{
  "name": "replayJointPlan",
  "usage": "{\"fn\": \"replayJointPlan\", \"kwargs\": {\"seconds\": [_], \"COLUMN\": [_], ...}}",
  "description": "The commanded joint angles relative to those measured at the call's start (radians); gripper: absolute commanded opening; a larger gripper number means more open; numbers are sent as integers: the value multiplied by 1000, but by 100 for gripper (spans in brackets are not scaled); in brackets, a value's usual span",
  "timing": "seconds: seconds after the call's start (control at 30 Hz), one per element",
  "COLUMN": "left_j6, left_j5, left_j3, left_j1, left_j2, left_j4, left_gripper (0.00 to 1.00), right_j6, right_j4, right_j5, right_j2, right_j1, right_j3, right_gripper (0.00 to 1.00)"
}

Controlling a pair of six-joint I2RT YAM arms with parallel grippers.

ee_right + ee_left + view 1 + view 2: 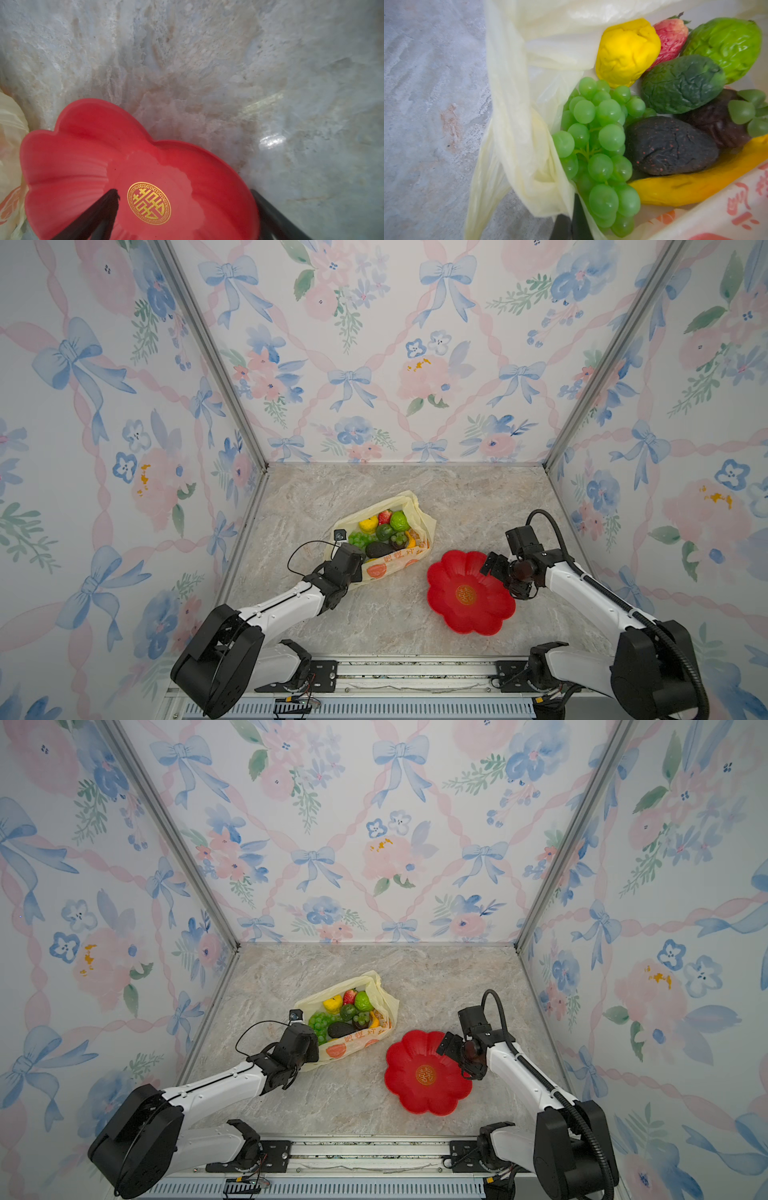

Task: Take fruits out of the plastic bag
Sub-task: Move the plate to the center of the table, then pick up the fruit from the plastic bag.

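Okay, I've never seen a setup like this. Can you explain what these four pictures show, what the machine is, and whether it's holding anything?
This is a robot with two white arms, each ending in a two-fingered gripper. Both top views look down on the whole marble table; the other two pictures come from cameras on the wrists. On the table lie a pale yellow plastic bag and an empty red plate. Inside the bag are toy fruits: grapes, a yellow citrus, a strawberry, an avocado, a banana. The left gripper is shut, apparently pinching the bag's rim. The right gripper hangs open above the plate, holding nothing.
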State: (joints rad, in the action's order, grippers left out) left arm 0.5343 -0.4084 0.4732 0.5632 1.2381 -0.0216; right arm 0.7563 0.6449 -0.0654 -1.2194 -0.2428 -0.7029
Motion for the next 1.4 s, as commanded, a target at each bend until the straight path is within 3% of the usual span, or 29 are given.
{"fn": "replayJointPlan", "kwargs": {"seconds": [0.0,0.37,0.63,0.83,0.97,1.37], "left_j6": [-16,-13,-15,-17,-17,-14], "left_j5": [-9,-10,-10,-10,-10,-9], "left_j3": [-10,-11,-15,-18,-22,-26], "left_j1": [6,6,6,7,6,6], "left_j2": [-3,-7,-13,-25,-32,-43], "left_j4": [-15,-16,-17,-20,-23,-23], "left_gripper": [0,0,0,0,0,0], "right_j6": [24,-83,-211,-276,-314,-341], "right_j4": [72,200,205,162,113,77], "right_j5": [75,269,354,336,292,201], "right_j2": [0,33,-216,-415,-519,-768], "right_j1": [-25,-113,-293,-436,-505,-613], "right_j3": [-30,-211,-488,-667,-749,-972], "right_gripper": [97,97,98,100,96,85]}}
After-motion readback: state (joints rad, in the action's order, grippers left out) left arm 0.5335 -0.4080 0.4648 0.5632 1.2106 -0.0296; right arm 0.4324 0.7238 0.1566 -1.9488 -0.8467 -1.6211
